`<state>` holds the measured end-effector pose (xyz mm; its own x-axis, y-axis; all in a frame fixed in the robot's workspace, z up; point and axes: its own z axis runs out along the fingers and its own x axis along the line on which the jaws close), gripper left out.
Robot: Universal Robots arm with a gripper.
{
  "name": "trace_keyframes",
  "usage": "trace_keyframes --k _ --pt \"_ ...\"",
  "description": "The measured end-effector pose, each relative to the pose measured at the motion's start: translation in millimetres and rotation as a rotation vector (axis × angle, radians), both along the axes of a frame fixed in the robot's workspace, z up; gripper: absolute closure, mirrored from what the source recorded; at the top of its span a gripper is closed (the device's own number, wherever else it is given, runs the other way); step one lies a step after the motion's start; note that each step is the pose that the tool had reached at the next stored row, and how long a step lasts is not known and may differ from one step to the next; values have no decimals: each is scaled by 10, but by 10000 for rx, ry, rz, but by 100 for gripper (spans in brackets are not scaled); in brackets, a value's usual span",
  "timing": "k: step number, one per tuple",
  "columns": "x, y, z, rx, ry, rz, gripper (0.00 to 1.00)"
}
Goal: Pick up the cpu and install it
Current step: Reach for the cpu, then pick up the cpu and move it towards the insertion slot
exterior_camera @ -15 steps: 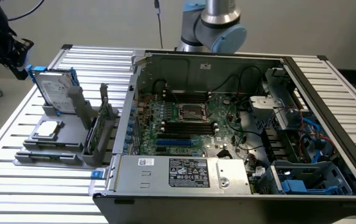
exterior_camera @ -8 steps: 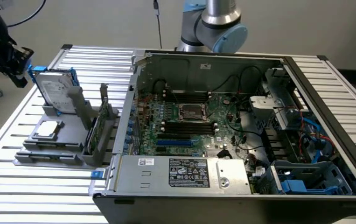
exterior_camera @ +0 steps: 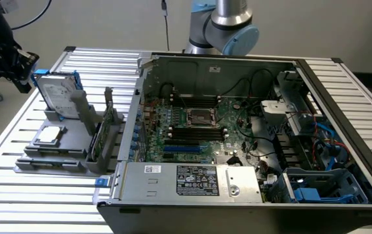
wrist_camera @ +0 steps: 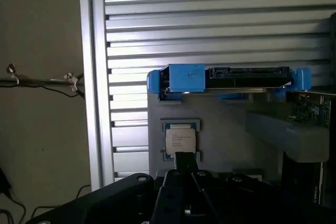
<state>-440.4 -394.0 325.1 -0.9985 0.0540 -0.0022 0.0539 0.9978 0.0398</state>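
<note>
the ribbed aluminium bench (exterior_camera: pixel 16 195) runs across the whole scene, its slats catching pale light. nearest in the exterior view, at six o'clock, a silver power supply (exterior_camera: pixel 192 180) with a label closes the front of the open computer case (exterior_camera: pixel 368 161). at eight o'clock a grey holder (exterior_camera: pixel 55 161) stands on the bench just beside the case. the cpu (exterior_camera: pixel 50 134) lies flat in a square recess of that holder, metal top up, untouched. behind it the hard drive (exterior_camera: pixel 61 95) with blue brackets stands on edge in the holder. in the wrist view the dark fingers (wrist_camera: pixel 184 162) are pressed together, holding nothing, and hang above the holder, clear of the cpu. inside the case, the motherboard's dark socket frame (exterior_camera: pixel 197 117) sits near the middle. at twelve o'clock the arm's column (exterior_camera: pixel 228 22) rises against a plain light wall (exterior_camera: pixel 107 24).
</note>
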Motion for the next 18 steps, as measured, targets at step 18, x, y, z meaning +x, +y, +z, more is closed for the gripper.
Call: trace_keyframes --k 18 --pt "0 0 0 0 0 95 76"
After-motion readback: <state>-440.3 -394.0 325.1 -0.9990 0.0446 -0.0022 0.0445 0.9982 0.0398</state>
